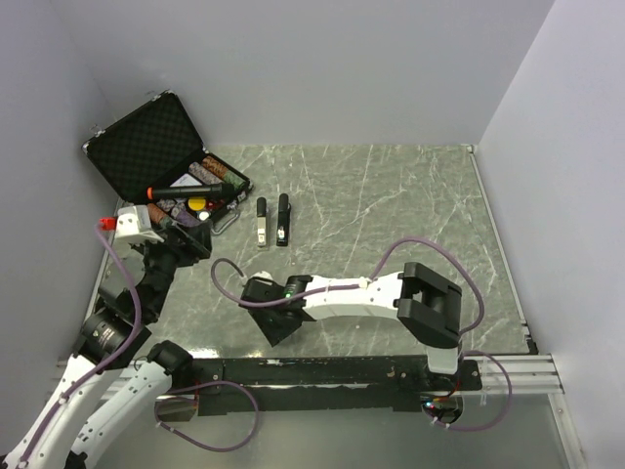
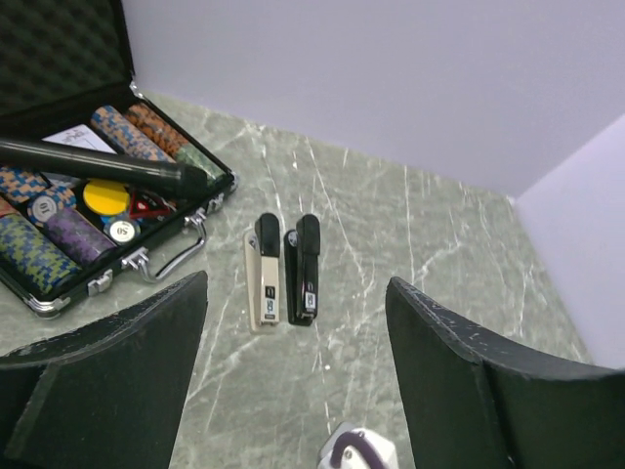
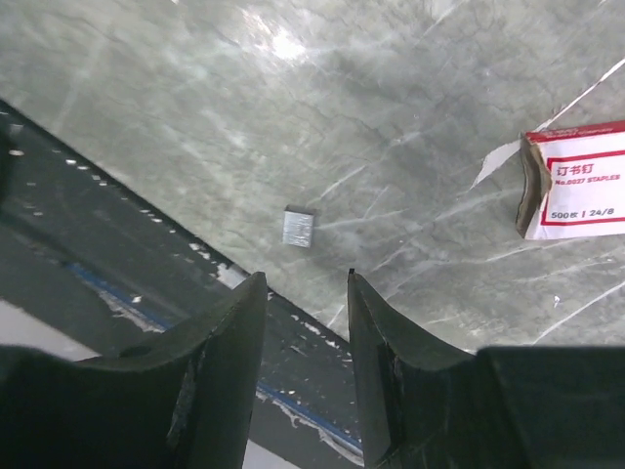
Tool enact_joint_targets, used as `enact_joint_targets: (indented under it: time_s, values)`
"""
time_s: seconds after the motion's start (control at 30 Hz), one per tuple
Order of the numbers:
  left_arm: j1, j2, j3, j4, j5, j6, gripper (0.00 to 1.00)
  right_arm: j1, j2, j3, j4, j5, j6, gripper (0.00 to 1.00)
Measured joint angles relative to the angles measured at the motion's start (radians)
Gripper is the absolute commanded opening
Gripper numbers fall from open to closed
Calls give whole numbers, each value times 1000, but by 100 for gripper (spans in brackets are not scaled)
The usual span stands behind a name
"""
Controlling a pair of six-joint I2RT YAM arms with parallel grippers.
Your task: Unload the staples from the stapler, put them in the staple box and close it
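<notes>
Two staplers lie side by side on the green marble table: a beige one (image 1: 262, 224) (image 2: 266, 277) and a black one (image 1: 283, 219) (image 2: 305, 269), both closed. My left gripper (image 1: 200, 240) (image 2: 296, 291) is open wide and empty, hovering high to the left of the staplers. My right gripper (image 1: 276, 330) (image 3: 305, 278) is open and empty, low over the table's near edge. A small strip of staples (image 3: 299, 226) lies on the table just beyond its fingertips. A white and red staple box (image 3: 576, 181) lies to the right of it.
An open black case (image 1: 146, 147) (image 2: 59, 59) with poker chips and a black cylinder (image 2: 98, 164) stands at the back left, its handle (image 2: 171, 259) near the staplers. The black rail (image 1: 322, 371) (image 3: 117, 244) runs along the near edge. Grey walls enclose the table.
</notes>
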Motion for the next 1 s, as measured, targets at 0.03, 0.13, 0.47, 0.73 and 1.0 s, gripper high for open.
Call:
enact_joint_targets:
  time_s: [0.03,0.13,0.47,0.73,1.0]
  values:
    - [0,-6,0,2,-9,-3,78,2,8,4,-6,3,0,47]
    - [0,-8,0,4,-27,-8,78,6,27,16,-25,5,-4,47]
    - [0,-9,-2,5,-44,-9,78,18,100,84,-51,3,-15,47]
    - [0,-10,-5,6,-44,-9,78,19,140,100,-69,4,-14,47]
    - [0,-10,-9,6,-43,-9,78,19,154,127,-80,9,-11,46]
